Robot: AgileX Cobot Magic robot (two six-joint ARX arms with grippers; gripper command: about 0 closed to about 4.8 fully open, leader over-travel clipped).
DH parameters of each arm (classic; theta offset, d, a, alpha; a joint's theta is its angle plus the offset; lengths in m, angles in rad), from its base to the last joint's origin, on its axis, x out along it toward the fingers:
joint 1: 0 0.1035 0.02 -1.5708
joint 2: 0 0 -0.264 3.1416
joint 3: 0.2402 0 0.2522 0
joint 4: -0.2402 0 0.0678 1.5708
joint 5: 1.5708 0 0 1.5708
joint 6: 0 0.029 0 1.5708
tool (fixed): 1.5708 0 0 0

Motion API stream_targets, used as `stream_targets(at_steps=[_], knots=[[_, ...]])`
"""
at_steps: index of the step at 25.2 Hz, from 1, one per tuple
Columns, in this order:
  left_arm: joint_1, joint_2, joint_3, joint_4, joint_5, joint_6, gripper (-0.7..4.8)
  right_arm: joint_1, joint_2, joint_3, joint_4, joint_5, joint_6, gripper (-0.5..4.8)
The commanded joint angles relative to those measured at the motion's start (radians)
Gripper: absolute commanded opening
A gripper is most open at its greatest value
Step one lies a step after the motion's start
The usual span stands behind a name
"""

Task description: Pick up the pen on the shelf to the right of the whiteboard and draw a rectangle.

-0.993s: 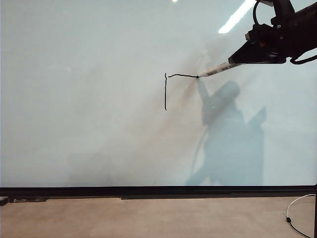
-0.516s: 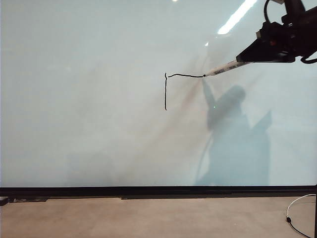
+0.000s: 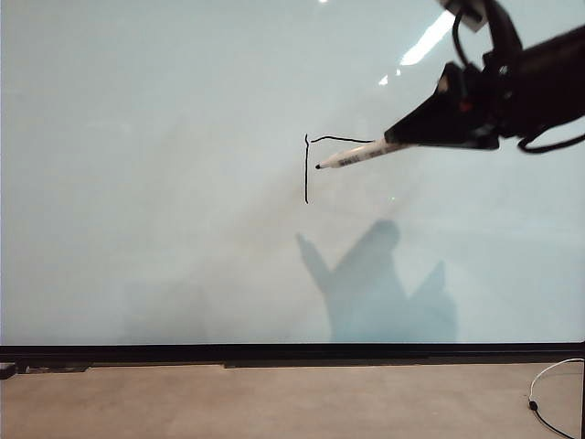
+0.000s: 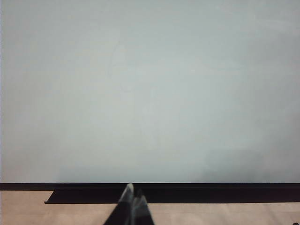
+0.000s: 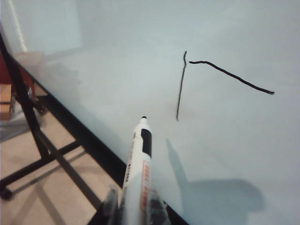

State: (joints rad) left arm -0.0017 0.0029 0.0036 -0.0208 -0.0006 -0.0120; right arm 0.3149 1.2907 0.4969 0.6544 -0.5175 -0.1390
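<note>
The whiteboard [image 3: 137,183] fills the exterior view. On it are two thin black strokes of the rectangle: a vertical line [image 3: 305,169] and a horizontal line [image 3: 343,139] running right from its top. My right gripper [image 3: 402,137] is shut on the white pen [image 3: 352,155], which points left and slightly down. The pen's black tip hangs in front of the board below the horizontal line, apart from its shadow. The right wrist view shows the pen [image 5: 139,173] in the gripper [image 5: 136,206] and both strokes [image 5: 180,89]. My left gripper [image 4: 133,192] is shut and empty, low before the whiteboard [image 4: 150,93].
A black ledge [image 3: 292,352] runs along the board's bottom edge above a tan surface [image 3: 274,402]. A white cable [image 3: 548,393] lies at the lower right. Black stand legs [image 5: 28,122] show beside the board in the right wrist view.
The horizontal line first grew a little to the right. Then my right gripper lifted the pen off the board and swung its tip left and down; its shadow dropped lower.
</note>
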Motion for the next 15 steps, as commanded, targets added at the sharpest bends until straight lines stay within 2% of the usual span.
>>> stream_targets(at_steps=[1, 5, 15], knots=[[0.000, 0.000, 0.003, 0.007, 0.004, 0.004, -0.04, -0.001, 0.096, 0.005, 0.142, 0.000, 0.063, -0.05], [0.000, 0.000, 0.003, 0.007, 0.004, 0.004, -0.04, -0.001, 0.202, 0.024, 0.219, 0.002, 0.076, -0.05], [0.000, 0.000, 0.003, 0.006, 0.004, 0.004, -0.04, -0.001, 0.300, 0.080, 0.247, 0.013, 0.077, -0.05]])
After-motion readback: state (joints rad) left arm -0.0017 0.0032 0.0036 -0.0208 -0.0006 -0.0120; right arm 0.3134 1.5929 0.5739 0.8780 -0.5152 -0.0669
